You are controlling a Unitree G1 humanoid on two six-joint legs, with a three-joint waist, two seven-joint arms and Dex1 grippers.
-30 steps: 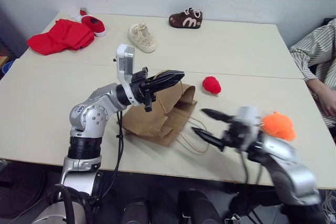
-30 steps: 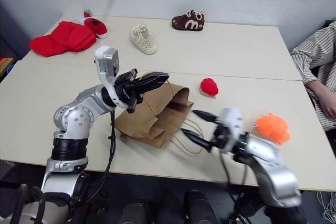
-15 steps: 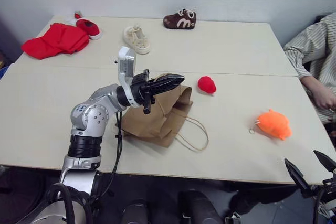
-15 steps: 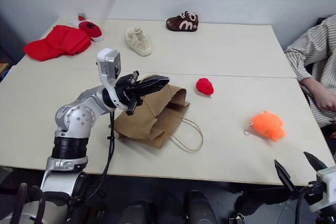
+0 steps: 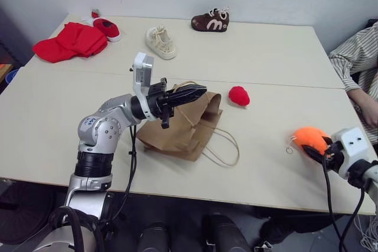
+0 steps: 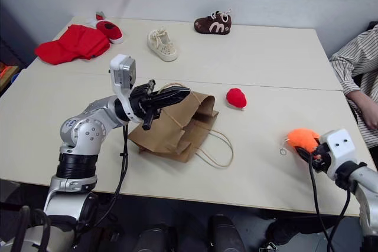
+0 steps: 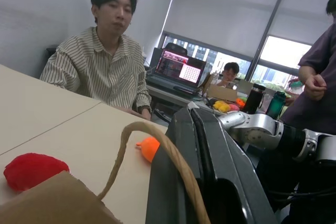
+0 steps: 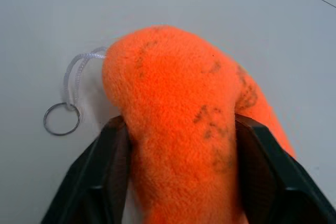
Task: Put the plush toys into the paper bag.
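Pale tabletop [image 5: 283, 51] is seen w/ shoes and a red cloth [image 5: 65, 41] at the far side. Since a sec ago, the right gripper [image 8: 176, 174] has been swung out from near the paper bag [image 5: 183, 128] to the orange plush [image 5: 311, 138] at the right edge, and its jaws, wide before, are now narrowed against the toy's sides, which sits between them on the table. First pickup is judged underway; nothing is bagged yet. Red plush [image 5: 238, 95] lies just beside the bag mouth. Left gripper [image 5: 192, 92] is held unmoved, pointing across, jaws shut and threaded through the bag's cord handle [image 7: 152, 150], lifting the mouth.
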